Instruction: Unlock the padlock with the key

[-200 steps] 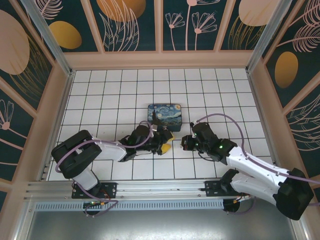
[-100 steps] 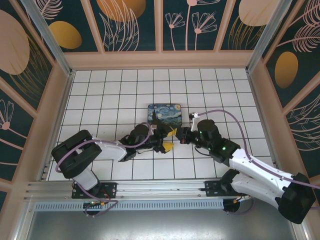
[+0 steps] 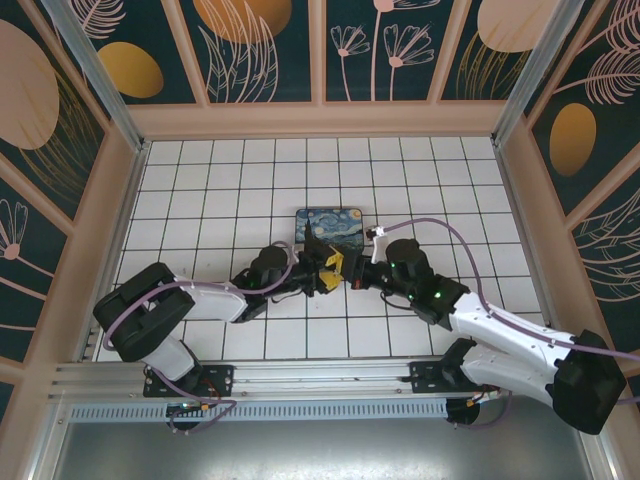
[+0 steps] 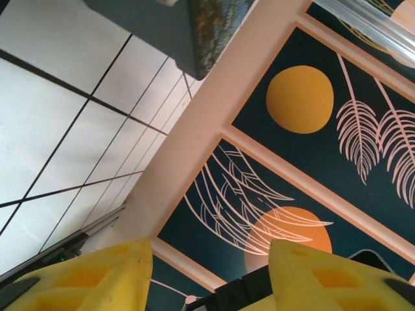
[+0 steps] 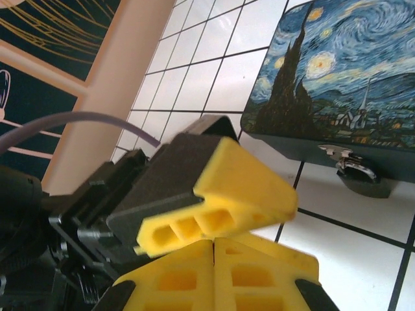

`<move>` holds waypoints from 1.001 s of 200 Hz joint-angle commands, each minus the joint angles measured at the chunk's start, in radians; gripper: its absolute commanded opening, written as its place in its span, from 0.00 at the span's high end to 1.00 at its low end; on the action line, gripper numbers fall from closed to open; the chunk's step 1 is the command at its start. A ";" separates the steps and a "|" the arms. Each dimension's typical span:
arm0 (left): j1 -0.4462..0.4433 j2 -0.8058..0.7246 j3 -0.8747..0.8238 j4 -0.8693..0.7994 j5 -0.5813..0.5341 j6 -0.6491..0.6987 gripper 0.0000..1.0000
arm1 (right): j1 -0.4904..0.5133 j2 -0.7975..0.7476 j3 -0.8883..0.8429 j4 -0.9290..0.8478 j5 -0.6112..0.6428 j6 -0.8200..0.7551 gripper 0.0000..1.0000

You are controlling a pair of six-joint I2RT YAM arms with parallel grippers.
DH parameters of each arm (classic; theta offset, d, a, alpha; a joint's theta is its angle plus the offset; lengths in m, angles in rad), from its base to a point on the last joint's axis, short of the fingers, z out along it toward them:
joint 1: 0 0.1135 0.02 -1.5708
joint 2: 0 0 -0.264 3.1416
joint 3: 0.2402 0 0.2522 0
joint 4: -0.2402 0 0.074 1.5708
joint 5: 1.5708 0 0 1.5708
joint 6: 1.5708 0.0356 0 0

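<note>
Left claw (image 3: 330, 268) and right claw (image 3: 358, 276) meet nose to nose in the overhead view, just in front of the blue painted tin (image 3: 330, 222) near the middle of the tiled table (image 3: 220, 180). The arms reach inward from either side, and their tips touch or very nearly do. The padlock and the key are too small to pick out here. If the key is in hand, it sits where the tips meet.

From the left wrist, the left claw (image 4: 209, 259) is released: its yellow fingers (image 4: 97, 278) stand well apart with nothing gripped between them. The tin (image 4: 162, 26) sits at the top edge.

From the right wrist, the right claw (image 5: 214, 259) is clenched, its pads pressed together along a single seam. I cannot tell whether the key is pinched in that seam. A yellow finger (image 5: 243, 184) of the left claw lies just above these pads, touching or close to it. Beyond is the tin (image 5: 331, 71), with a small metal latch (image 5: 350, 162) on its near side.

The step in hand looks like passing the key between the two claws. The next move probably calls for fine alignment and a steady hold opposite. Which way the key points cannot be read. If the right claw holds it, its long axis would likely run along that claw's reach, toward the left claw.
</note>
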State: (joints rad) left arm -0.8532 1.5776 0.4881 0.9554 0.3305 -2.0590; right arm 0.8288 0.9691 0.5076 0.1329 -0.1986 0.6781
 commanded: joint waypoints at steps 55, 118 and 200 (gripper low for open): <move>0.033 -0.048 -0.002 -0.045 0.004 0.072 0.73 | 0.012 -0.013 -0.044 0.012 -0.038 -0.060 1.00; 0.045 -0.047 0.072 -0.169 0.047 0.260 0.89 | -0.023 -0.060 -0.090 0.013 -0.039 -0.075 1.00; 0.046 -0.031 0.104 -0.137 0.084 0.295 0.92 | -0.039 -0.063 -0.093 0.057 -0.053 -0.093 1.00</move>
State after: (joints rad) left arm -0.8097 1.5509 0.5636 0.8070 0.3885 -1.7981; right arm 0.8036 0.9222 0.4240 0.1589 -0.2337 0.6075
